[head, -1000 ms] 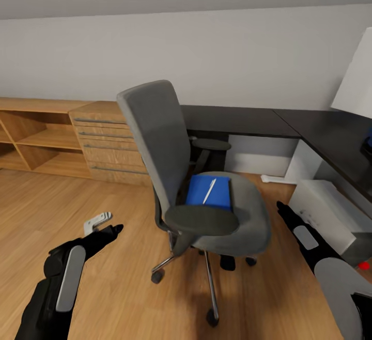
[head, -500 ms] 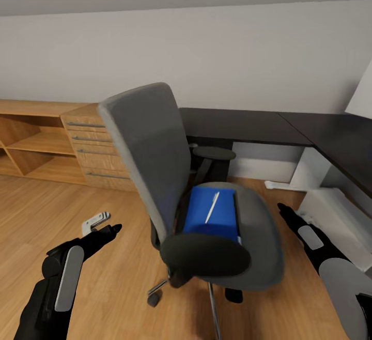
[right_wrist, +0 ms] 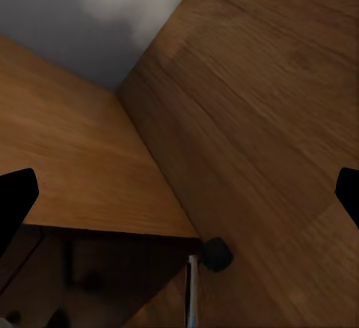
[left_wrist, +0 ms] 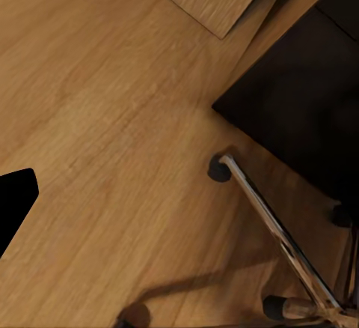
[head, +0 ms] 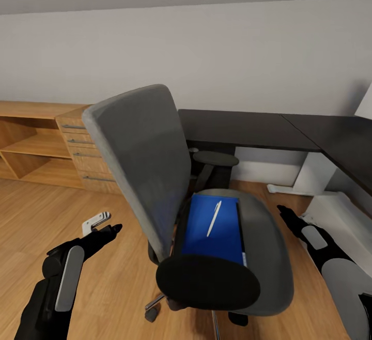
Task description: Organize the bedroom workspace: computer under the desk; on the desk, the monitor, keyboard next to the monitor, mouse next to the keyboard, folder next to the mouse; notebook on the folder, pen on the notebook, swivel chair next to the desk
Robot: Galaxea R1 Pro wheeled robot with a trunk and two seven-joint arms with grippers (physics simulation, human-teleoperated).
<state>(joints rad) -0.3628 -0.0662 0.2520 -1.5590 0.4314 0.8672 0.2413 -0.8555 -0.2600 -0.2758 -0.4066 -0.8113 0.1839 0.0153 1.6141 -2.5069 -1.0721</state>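
The view is closing on the grey upholstered swivel chair (head: 206,216), its bright blue flat folder (head: 212,229) and slim white pen (head: 214,218) now within reach; both black grippers, left (head: 106,230) and right (head: 285,212), are hanging wide and empty.

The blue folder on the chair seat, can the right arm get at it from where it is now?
Probably yes. The folder lies flat on the swivel chair seat with the pen on it, open from above; the right gripper hovers just beside the seat, nothing between them.

Grey swivel chair (head: 142,154) in matt woven cloth, with shiny chrome legs (left_wrist: 280,231). Smooth blue folder (head: 209,226). Matt black worktop (head: 248,128). Light, grained wood floor (head: 51,211) and wooden chest (head: 77,149).
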